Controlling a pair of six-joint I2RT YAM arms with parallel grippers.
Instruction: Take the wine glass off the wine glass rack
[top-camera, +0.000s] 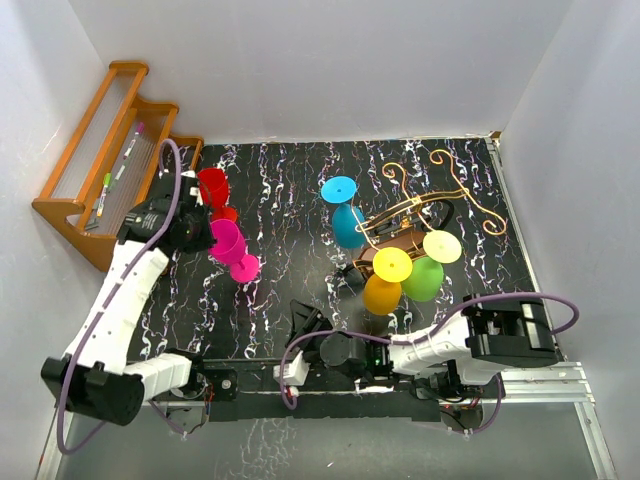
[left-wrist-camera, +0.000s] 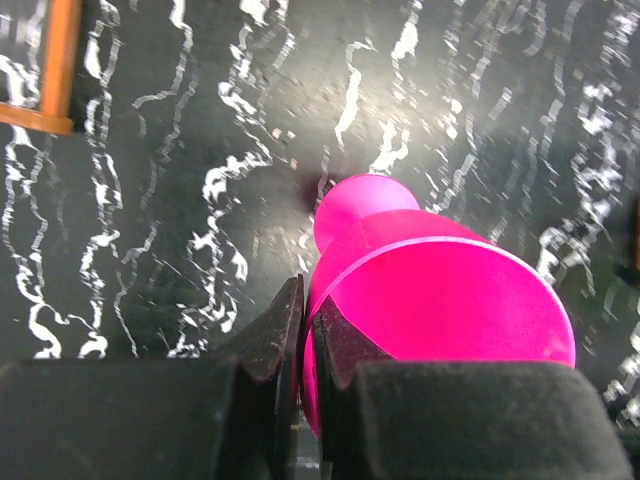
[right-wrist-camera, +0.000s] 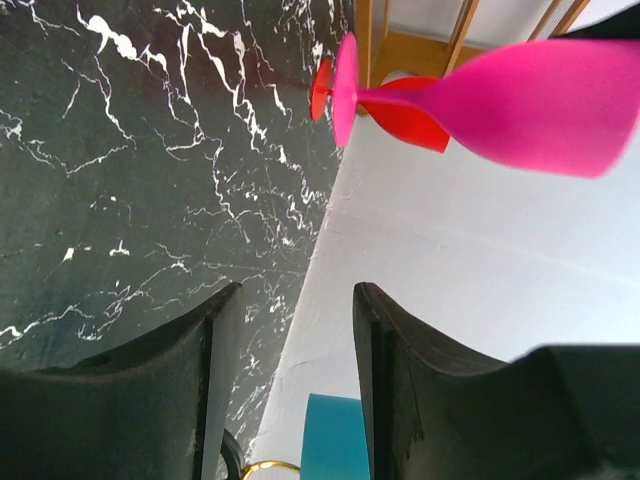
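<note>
Top view. Wine glass rack (top-camera: 398, 243), gold wire on a dark base, on right half of bench (top-camera: 290, 200). Blue glass (top-camera: 348, 226), orange glass (top-camera: 382, 294) and green glass (top-camera: 425, 279) at the rack, feet up. Pink wine glass (top-camera: 228, 240) off the rack, well apart at far left, beside red glass (top-camera: 213, 186) and stepped shelf (top-camera: 95, 160). Left claw (top-camera: 205, 230) at its rim. Right claw (top-camera: 303, 325) by near edge.

Left wrist view. Left claw (left-wrist-camera: 311, 345) clamped on rim of pink wine glass (left-wrist-camera: 440, 290), foot pointing down toward bench (left-wrist-camera: 150, 200).

Right wrist view. Right claw (right-wrist-camera: 297, 295) spread apart, low over bench (right-wrist-camera: 120, 180). Pink wine glass (right-wrist-camera: 540, 90) and red glass (right-wrist-camera: 400, 115) beyond. Contact of pink foot with bench unclear.
</note>
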